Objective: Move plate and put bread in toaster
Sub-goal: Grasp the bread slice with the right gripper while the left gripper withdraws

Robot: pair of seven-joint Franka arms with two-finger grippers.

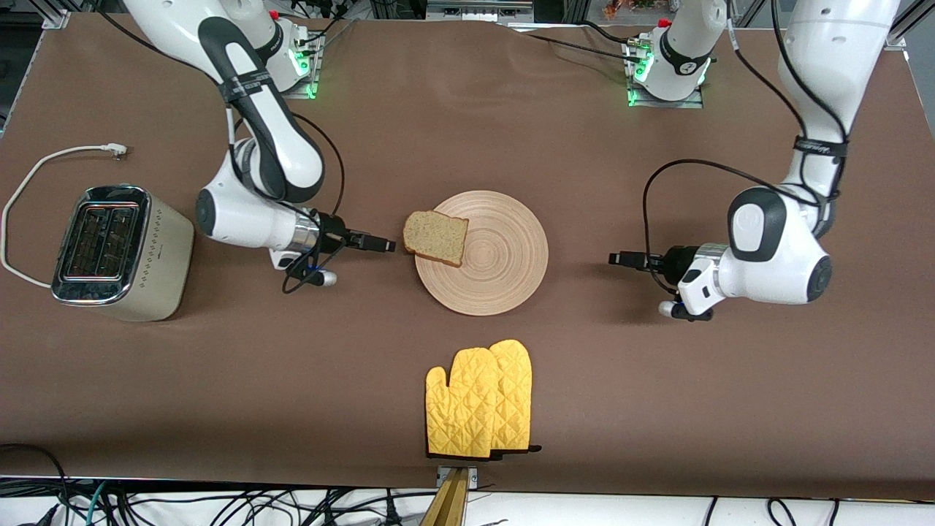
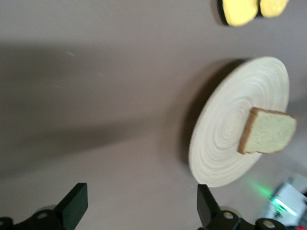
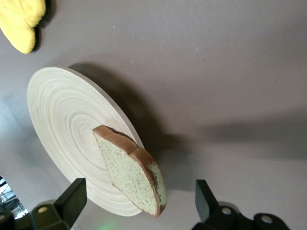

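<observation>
Nearest the front camera, a pair of yellow oven mitts [image 1: 480,400] is seen at the counter's [image 1: 657,409] edge, well clear of the work.

The right claw [image 1: 380,243] is held well above the counter beside the plate [image 1: 493,263], tilted steeply down, its fingers [image 3: 72,201] spread, as the right wrist view shows, with nothing between them. The bread [image 1: 436,237] lies just ahead of its tips, resting on the rim of the plate at the right arm's end and overhanging that rim toward the claw. The slice lies nearly flat, its overhanging edge raised off the counter; its rounded top is turned toward the claw. A level pinch across its thickness appears to be what the coming move calls for, and the right arm is clearly the nearer one.

The left claw [image 1: 621,258] is held well above bare counter toward the left arm's end, apart from the plate, its fingers [image 2: 74,203] also spread and empty.

The toaster [image 1: 120,252] stands at the right arm's end, slots upward, its cord [image 1: 29,183] trailing away. Open counter lies between toaster and plate, crossed only by the right arm itself.
</observation>
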